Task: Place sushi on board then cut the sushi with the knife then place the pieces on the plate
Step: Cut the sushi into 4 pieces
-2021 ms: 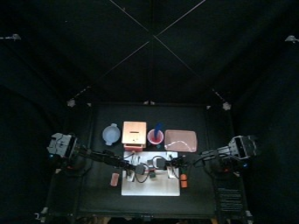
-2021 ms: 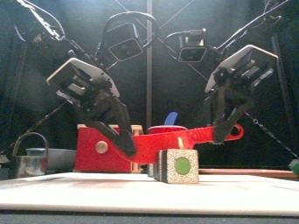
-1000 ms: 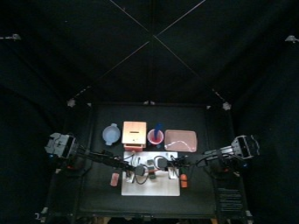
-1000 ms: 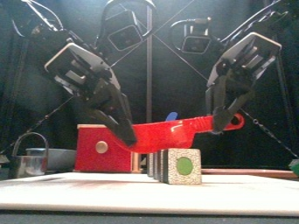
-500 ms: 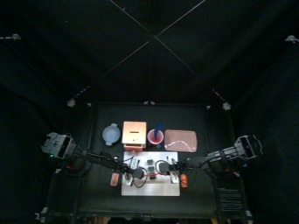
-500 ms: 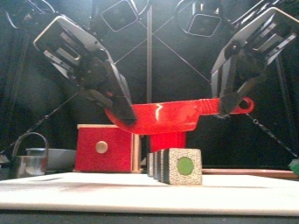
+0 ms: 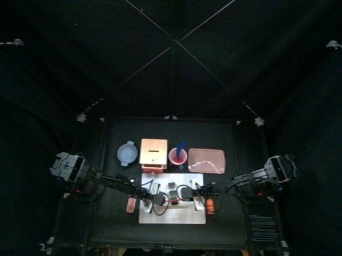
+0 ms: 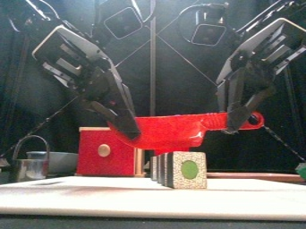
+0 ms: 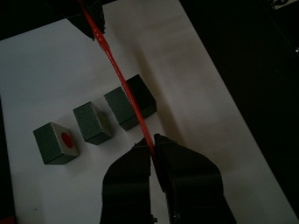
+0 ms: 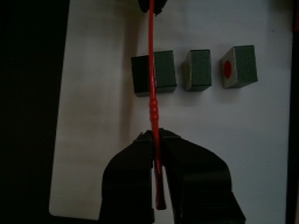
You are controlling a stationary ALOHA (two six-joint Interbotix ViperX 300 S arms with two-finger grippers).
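Note:
The red toy knife (image 8: 180, 131) hangs level above the white board (image 8: 131, 199), held at both ends. My left gripper (image 8: 129, 132) is shut on the blade's tip (image 9: 142, 131). My right gripper (image 8: 242, 116) is shut on the handle (image 10: 156, 166). Below the knife lie three dark green sushi pieces (image 8: 180, 169), cut apart with small gaps between them (image 9: 91, 123) (image 10: 197, 69). The blade runs over the middle of the end piece (image 10: 155, 72). In the top view both grippers (image 7: 154, 189) (image 7: 201, 193) meet over the board (image 7: 174, 212). The pink tray (image 7: 207, 159) lies behind the board to the right.
Behind the board stand the wooden box with its red drawer front (image 8: 106, 150), the blue-grey bowl (image 7: 126, 153) and the red cup (image 7: 178, 155). A metal pail (image 8: 34, 164) stands at the far left. A small red toy (image 7: 130, 204) lies left of the board.
Both grippers lifted the knife from a slant near the sushi to a little way above it. It has since come down a little and now hangs level.

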